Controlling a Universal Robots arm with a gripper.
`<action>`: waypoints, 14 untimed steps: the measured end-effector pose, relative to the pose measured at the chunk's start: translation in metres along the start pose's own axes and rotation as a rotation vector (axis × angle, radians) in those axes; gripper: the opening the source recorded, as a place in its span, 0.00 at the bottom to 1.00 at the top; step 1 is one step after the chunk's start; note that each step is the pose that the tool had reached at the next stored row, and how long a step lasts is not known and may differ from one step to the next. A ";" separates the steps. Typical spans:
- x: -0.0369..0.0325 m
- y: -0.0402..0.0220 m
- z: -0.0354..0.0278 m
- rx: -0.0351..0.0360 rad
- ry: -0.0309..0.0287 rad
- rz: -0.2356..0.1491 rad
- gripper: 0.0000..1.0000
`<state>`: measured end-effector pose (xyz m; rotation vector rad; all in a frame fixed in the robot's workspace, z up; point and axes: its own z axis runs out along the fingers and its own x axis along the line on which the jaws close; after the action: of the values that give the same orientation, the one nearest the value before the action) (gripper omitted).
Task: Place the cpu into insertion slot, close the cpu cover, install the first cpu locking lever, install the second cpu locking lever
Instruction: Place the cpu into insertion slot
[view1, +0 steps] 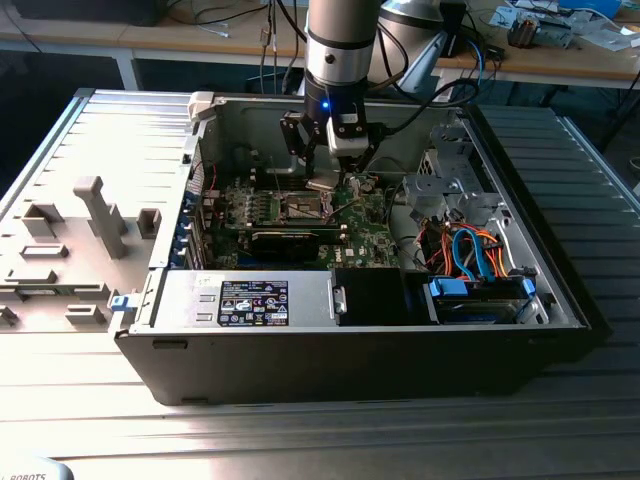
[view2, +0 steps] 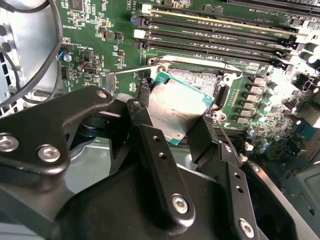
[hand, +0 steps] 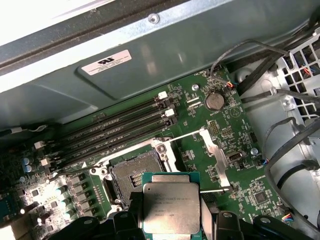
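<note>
Closure of the gripper (view1: 335, 178) on the cpu (hand: 171, 207) was observed: the chip was clamped by two opposite edges, with its metal face turned toward both wrist cameras. The cpu was held over one edge of the insertion slot (hand: 132, 172), not seated in it, and most of the dark socket was exposed. The cpu cover (hand: 211, 152) was seen swung open beside the insertion slot. Long black memory slots (hand: 115, 132) were located alongside the insertion slot, opposite the cpu.
</note>
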<state>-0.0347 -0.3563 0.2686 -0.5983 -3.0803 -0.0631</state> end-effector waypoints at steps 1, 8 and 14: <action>0.0000 0.0000 0.0000 0.0000 0.0000 0.001 0.54; 0.0000 0.0000 0.0000 -0.0001 -0.0003 0.008 0.54; 0.0000 0.0000 0.0000 -0.0002 -0.0005 0.013 0.54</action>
<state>-0.0347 -0.3563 0.2686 -0.6180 -3.0767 -0.0632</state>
